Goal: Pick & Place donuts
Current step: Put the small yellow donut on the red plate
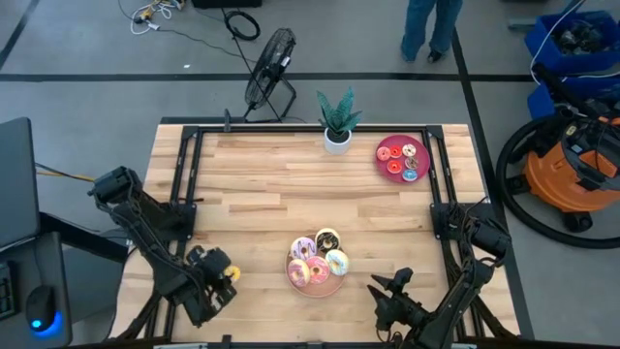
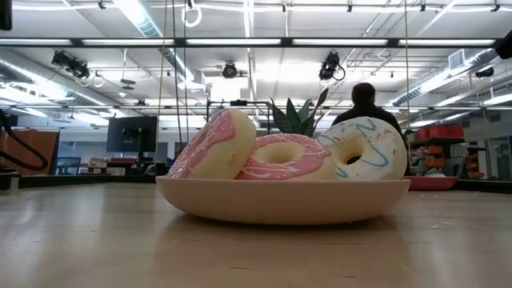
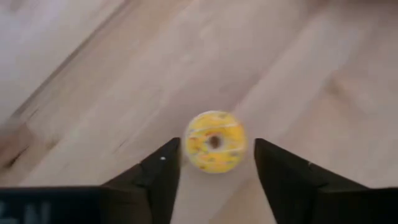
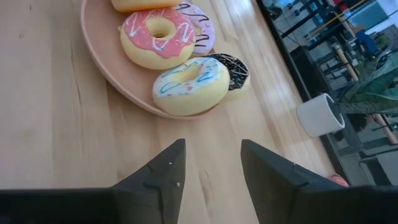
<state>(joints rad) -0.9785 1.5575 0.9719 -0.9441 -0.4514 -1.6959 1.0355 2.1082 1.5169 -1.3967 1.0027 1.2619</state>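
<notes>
A small yellow sprinkled donut lies flat on the wooden table near its near left corner. My left gripper is open above it, one finger on either side, with a gap showing at each. My right gripper is open over bare wood just right of the pink plate. That plate holds several large donuts: pink-iced, white with blue lines, and chocolate at the plate's edge. Small donuts lie on the dark red plate at the far right.
A potted plant stands at the far edge beside the dark red plate. A fan sits beyond the table. The black frame rails run along both sides. A person stands in the room behind. Bare wood lies mid-table.
</notes>
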